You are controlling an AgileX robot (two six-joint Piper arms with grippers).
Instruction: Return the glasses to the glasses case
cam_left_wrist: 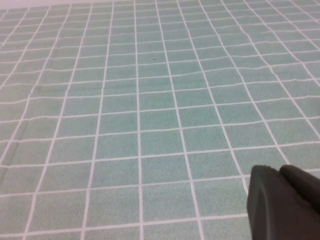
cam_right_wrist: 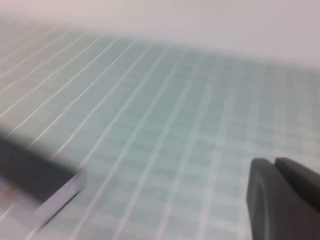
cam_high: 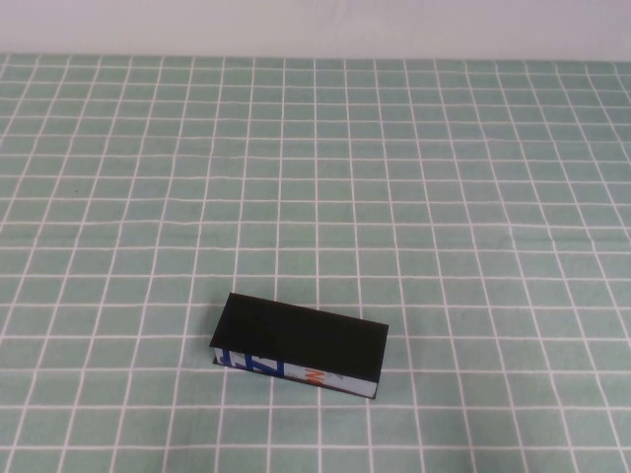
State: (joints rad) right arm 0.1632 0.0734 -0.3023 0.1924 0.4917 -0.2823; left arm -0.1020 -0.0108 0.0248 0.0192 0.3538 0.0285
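The glasses case (cam_high: pixel 301 340) lies closed near the table's front middle, its black lid flat on top and its white, blue and orange side facing me. One end of it shows blurred in the right wrist view (cam_right_wrist: pixel 35 177). The glasses are out of view. Neither arm shows in the high view. My left gripper (cam_left_wrist: pixel 278 171) hangs over bare cloth, its two dark fingers pressed together and empty. My right gripper (cam_right_wrist: pixel 273 163) is also shut and empty, to the right of the case and apart from it.
A green tablecloth with a white grid (cam_high: pixel 394 177) covers the whole table. A pale wall (cam_high: pixel 315 25) runs along the far edge. Nothing else stands on the cloth.
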